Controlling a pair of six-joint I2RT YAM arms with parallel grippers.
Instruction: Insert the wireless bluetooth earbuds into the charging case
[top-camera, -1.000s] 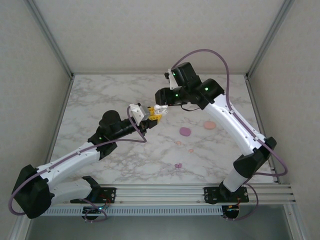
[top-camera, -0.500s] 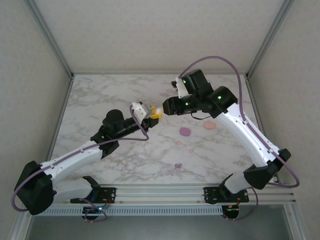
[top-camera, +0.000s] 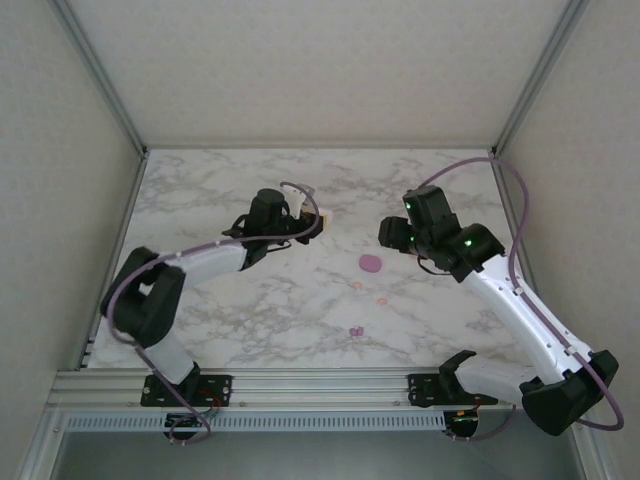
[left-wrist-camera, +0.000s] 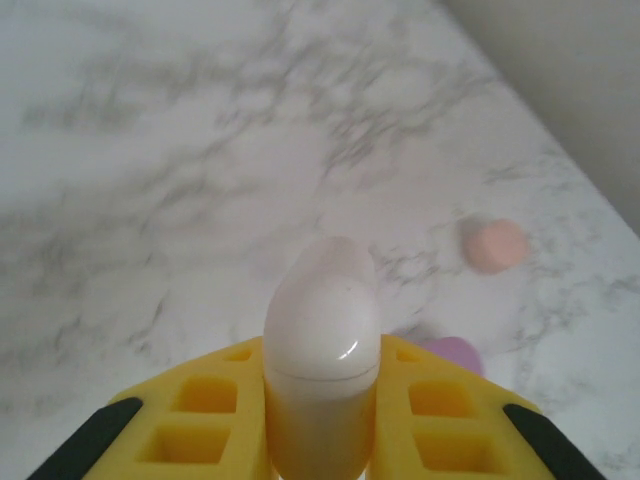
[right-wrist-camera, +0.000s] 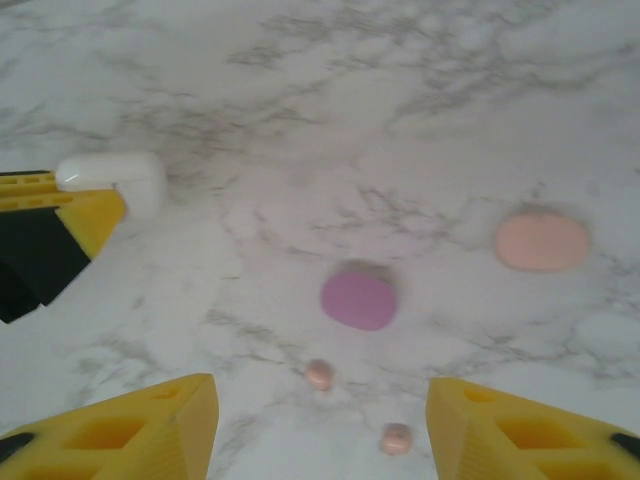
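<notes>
The marble tabletop (top-camera: 260, 325) is spanned by both arms. The left arm (top-camera: 190, 265) is stretched toward the far middle, and the left jaws are clamped on a white case (left-wrist-camera: 322, 330). A seam is visible round that case, so its lid is judged to be shut; it is held above the tabletop. The right arm (top-camera: 500, 290) is set over the right side, and the right jaws are held apart above the loose items with nothing between them.

A purple case (right-wrist-camera: 359, 298) is laid flat near the middle, and a peach case (right-wrist-camera: 541, 241) lies well to its right; both appear closed. Two peach buds (right-wrist-camera: 319, 374) are scattered just on the near side of the purple case, and a pair of purple buds (top-camera: 355, 331) is seen nearer the arm bases.

No bud is seen seated in any case, but no white buds are left loose, so the white case is judged done. A case has to be opened, and each bud picked up and pressed into its matching socket.
</notes>
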